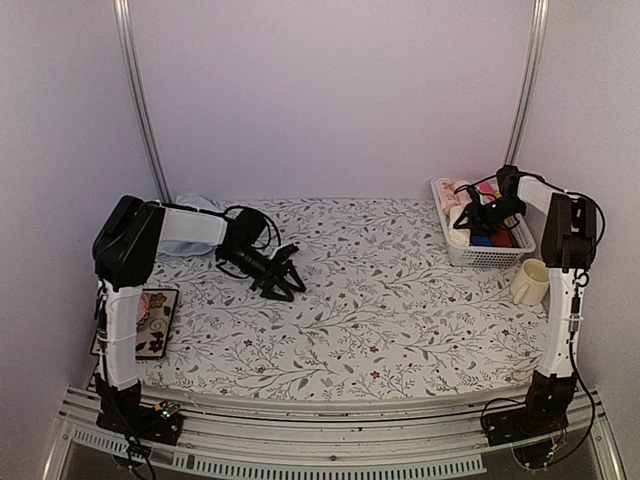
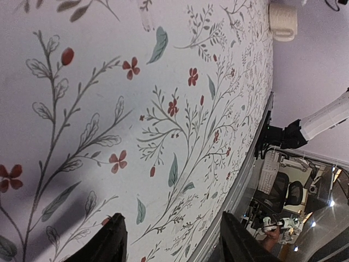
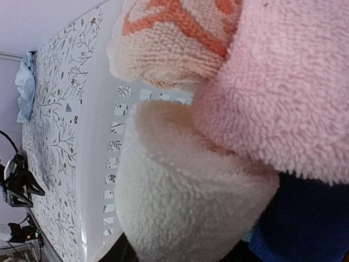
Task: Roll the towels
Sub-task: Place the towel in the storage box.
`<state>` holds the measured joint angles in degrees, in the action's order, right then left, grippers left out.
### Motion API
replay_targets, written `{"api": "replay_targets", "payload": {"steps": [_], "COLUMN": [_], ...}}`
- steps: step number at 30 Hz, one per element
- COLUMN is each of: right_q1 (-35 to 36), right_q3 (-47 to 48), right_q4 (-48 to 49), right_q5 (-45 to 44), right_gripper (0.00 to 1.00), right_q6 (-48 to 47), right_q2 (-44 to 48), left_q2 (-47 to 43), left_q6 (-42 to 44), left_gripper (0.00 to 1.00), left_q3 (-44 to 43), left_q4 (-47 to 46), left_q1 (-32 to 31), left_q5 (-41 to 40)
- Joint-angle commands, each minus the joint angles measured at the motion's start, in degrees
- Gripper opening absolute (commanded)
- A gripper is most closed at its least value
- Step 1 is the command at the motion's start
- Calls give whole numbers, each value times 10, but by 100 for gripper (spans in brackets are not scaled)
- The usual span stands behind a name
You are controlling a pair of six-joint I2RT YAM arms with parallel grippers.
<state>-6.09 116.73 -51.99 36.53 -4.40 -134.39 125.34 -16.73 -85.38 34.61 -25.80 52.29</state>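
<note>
Hovering right hand in basket, astride cream towel; cannot tell whether gripping. Looks soft, fluffy, light: probably best pinched by a loose edge. Holding left hand open, empty, above surface; blue towel bunched back-left.

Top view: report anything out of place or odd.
The blue towel lies crumpled at the far left corner of the table, unrolled, away from the basket where the cream towel sits rolled. Nothing looks spilled or damaged.
</note>
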Motion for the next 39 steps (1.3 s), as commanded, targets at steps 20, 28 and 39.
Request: {"api": "replay_targets", "payload": {"steps": [20, 28, 39], "right_q1": [7, 13, 17], "right_q3": [24, 84, 84], "right_q4": [-1, -51, -43], "right_q5": [108, 73, -9], "right_gripper": [13, 15, 50], "right_q6": [-58, -69, -54], "right_q2": [-32, -90, -47], "left_q2": [-1, 2, 1], "left_q6": [-9, -12, -16], "left_gripper": [58, 57, 58], "left_q3": [14, 16, 24], "left_q4": [-6, -7, -13], "left_q1": [4, 2, 1], "left_q5": [11, 13, 12]}}
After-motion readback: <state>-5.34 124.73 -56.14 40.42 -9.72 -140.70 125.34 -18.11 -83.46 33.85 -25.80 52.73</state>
